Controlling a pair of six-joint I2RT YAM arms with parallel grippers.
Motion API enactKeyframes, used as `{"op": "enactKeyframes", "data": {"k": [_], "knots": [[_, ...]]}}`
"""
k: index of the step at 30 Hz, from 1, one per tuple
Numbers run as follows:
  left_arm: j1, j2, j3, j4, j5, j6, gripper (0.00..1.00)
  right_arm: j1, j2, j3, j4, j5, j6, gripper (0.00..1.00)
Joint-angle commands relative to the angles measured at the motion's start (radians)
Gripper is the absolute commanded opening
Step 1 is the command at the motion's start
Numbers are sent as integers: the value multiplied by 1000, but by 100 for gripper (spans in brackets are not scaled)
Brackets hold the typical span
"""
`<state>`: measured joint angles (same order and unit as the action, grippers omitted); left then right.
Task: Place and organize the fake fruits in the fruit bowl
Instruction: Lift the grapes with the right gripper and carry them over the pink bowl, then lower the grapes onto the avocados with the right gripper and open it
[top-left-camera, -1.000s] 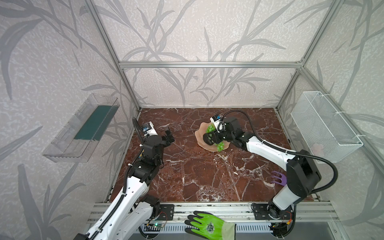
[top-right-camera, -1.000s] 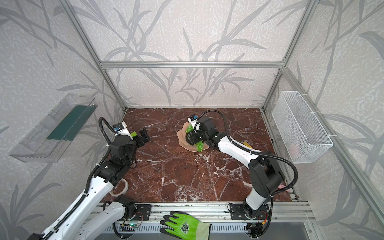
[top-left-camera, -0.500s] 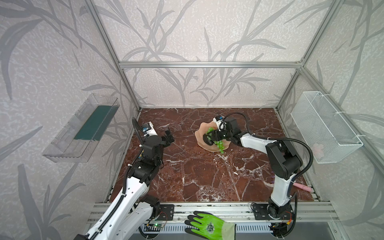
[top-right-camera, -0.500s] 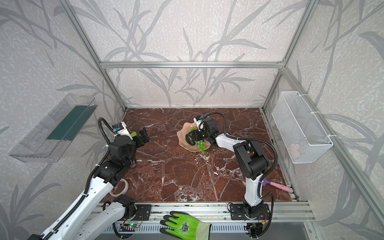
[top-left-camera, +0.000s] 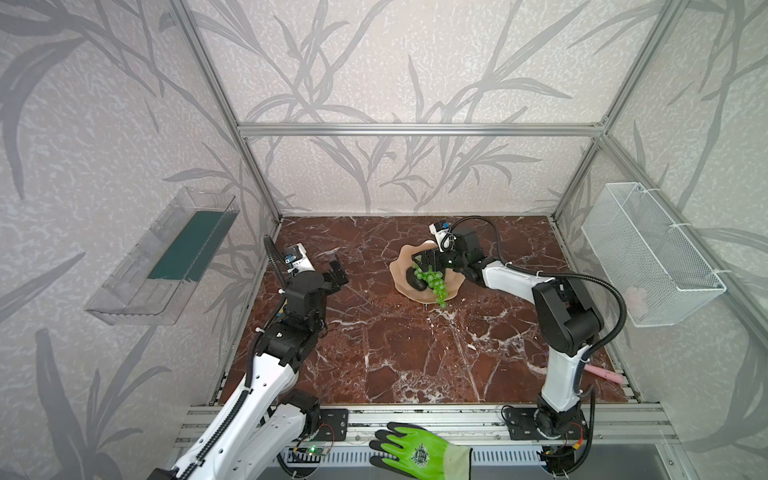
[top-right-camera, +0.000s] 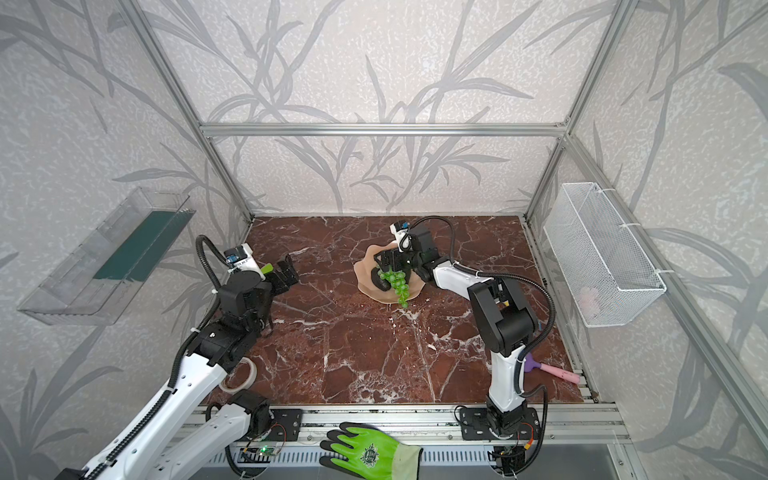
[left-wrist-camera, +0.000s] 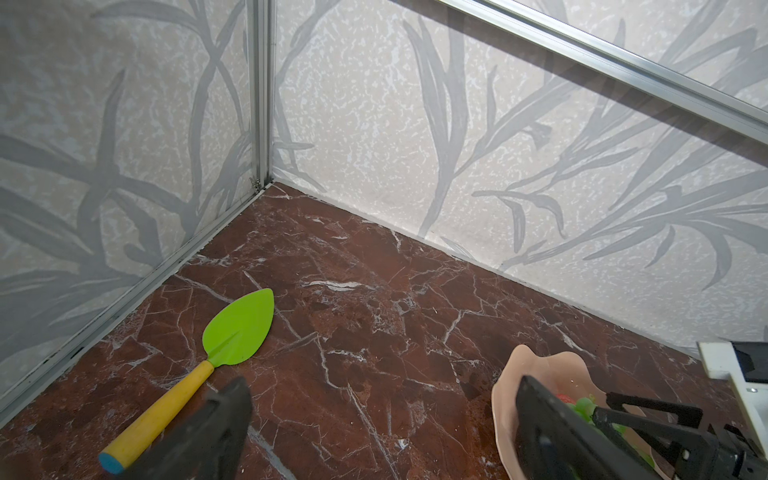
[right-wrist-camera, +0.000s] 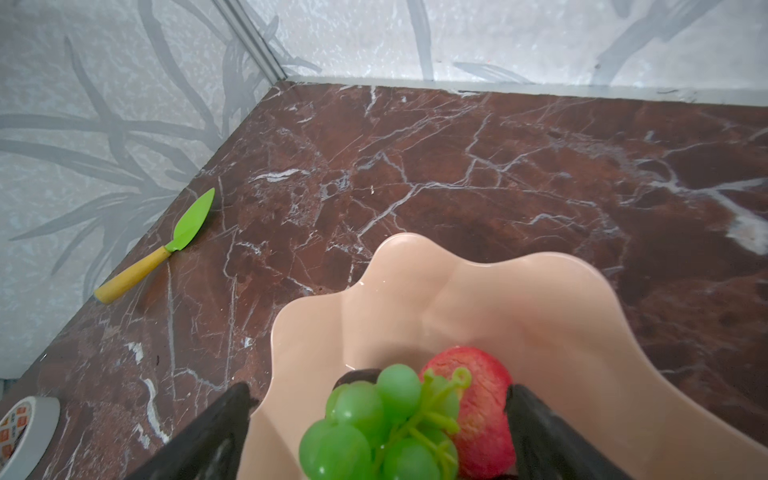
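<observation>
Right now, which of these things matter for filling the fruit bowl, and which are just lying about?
Part of the job: bowl, grapes, apple, avocado.

Just lying about: trowel, tape, glove, rake, wire basket, clear tray.

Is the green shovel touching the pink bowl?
Apart. The right wrist view shows a wide stretch of bare marble between the shovel and the bowl.

On the red marble table (top-left-camera: 395, 353), a green trowel (left-wrist-camera: 239, 328) and tape roll (right-wrist-camera: 25, 432) lie along its left edge, a pink-handled rake (top-right-camera: 552, 371) at its right edge.
</observation>
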<state>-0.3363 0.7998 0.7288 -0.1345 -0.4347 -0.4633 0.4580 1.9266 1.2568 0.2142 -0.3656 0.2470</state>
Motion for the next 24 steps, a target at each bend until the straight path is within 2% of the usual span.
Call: {"op": "enactKeyframes", "data": {"k": [1, 9, 13, 19, 24], "knots": [[7, -15, -9, 11, -33, -3, 100, -2, -98, -23, -116, 55, -19, 95], [8, -7, -15, 21, -23, -7, 100, 12, -357, -272, -176, 116, -3, 95], [8, -7, -19, 27, -21, -6, 100, 61, -446, -343, -218, 172, -9, 91], [8, -7, -20, 28, -18, -9, 100, 128, -454, -368, -260, 285, -6, 88], [7, -8, -20, 27, -18, -11, 100, 131, -404, -359, -239, 316, 14, 83]]}}
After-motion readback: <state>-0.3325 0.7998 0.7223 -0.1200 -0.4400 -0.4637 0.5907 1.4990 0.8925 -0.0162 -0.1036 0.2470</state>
